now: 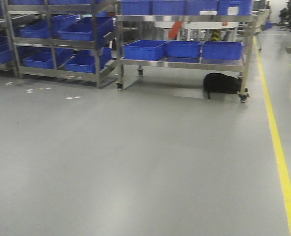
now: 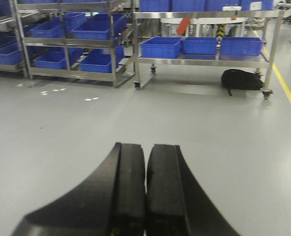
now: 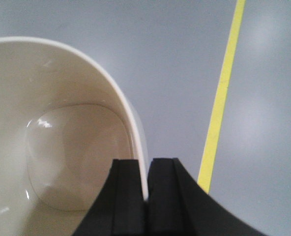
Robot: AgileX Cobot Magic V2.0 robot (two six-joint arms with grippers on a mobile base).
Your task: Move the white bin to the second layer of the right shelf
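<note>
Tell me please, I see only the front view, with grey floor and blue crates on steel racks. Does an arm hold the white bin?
Observer: Yes. In the right wrist view the right gripper is shut on the wall of the white bin, one finger inside and one outside.
Operator: Is something in the bin?
Observer: No. Its inside shows bare down to the base.
Operator: And the left gripper?
Observer: The left gripper is shut, with nothing between its fingers.
</note>
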